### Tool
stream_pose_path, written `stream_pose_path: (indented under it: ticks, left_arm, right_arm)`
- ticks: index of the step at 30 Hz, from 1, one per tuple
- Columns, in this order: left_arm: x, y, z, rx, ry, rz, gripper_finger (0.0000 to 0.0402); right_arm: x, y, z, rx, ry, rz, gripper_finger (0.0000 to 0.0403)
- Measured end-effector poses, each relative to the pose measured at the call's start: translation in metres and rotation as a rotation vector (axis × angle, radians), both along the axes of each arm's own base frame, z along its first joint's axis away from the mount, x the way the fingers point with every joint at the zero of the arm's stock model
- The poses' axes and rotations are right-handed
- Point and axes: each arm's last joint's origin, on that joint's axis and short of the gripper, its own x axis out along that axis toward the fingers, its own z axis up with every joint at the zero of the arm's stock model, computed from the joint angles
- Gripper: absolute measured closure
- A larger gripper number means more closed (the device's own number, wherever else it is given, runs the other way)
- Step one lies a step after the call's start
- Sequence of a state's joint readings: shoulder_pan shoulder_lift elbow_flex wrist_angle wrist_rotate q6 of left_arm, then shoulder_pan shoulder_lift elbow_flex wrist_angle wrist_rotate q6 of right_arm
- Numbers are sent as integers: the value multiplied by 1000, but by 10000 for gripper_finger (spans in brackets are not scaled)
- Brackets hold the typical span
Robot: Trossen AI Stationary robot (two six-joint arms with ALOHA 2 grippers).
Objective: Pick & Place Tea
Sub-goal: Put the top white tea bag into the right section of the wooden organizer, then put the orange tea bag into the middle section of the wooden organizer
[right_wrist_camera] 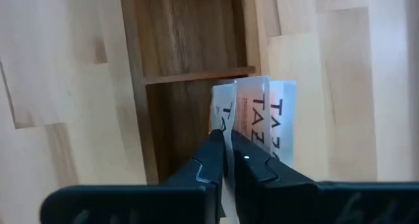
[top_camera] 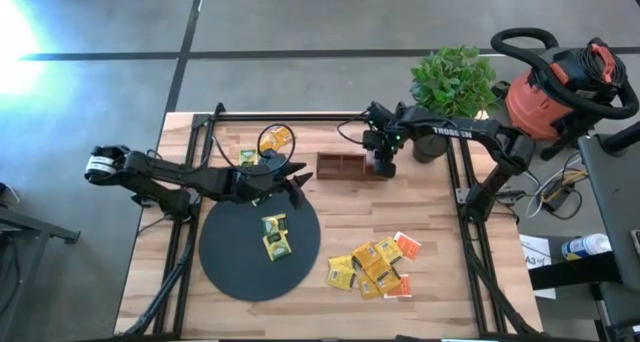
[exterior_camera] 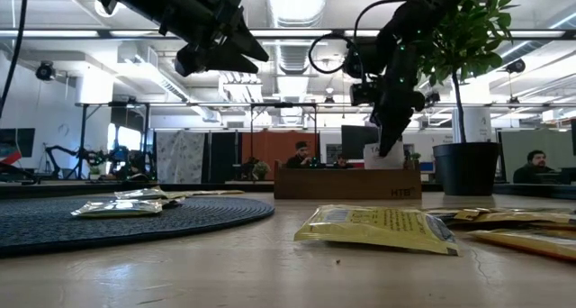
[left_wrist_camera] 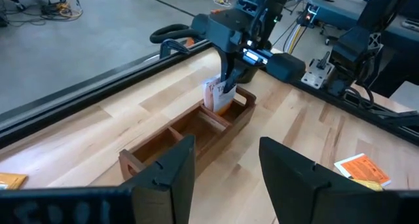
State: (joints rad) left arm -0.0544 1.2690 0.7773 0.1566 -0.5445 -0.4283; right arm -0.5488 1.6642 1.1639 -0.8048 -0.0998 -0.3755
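Jaws of right gripper (right_wrist_camera: 228, 160) pinch one sachet (right_wrist_camera: 222, 112) over tray (top_camera: 345, 165); left's gape.

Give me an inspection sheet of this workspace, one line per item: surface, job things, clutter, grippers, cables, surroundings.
Surface: light wooden table with a round black mat.
Job's things: three green-and-yellow tea sachets on the mat; a loose pile of yellow and orange sachets on the table; white sachets upright in the end compartment of the brown wooden tray.
Clutter: nothing seen.
Grippers: right gripper over the tray, fingers pinched on a white sachet; left gripper open, above the mat's far edge.
Cables: black loop at the table's back.
Surroundings: potted plant, red shop vacuum, people seated behind.
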Motion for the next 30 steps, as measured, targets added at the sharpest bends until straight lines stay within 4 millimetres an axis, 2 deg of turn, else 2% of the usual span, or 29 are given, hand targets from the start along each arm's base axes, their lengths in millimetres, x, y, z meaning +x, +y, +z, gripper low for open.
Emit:
stream_pose_path:
  ticks: [9, 14, 20, 23, 26, 30]
  left_arm:
    - [0, 0, 0, -6, -3, 2, 238]
    - [0, 0, 0, -6, -3, 1, 238]
    - [0, 0, 0, -7, -2, -1, 239]
    - [0, -1, 0, -14, -4, -8, 239]
    - [1, -2, -1, -35, -5, -52, 239]
    - [-1, -3, -9, -64, 19, -109, 239]
  right_arm:
    - [-2, 0, -2, -17, 30, -21, 323]
    - [2, -4, 15, -79, -3, -98, 302]
    - [3, -2, 45, -129, -90, -122, 304]
    - [4, 7, 63, -147, -143, -110, 308]
    - [5, 25, 74, -140, -166, -63, 310]
    - [8, 55, 75, 11, -158, -49, 306]
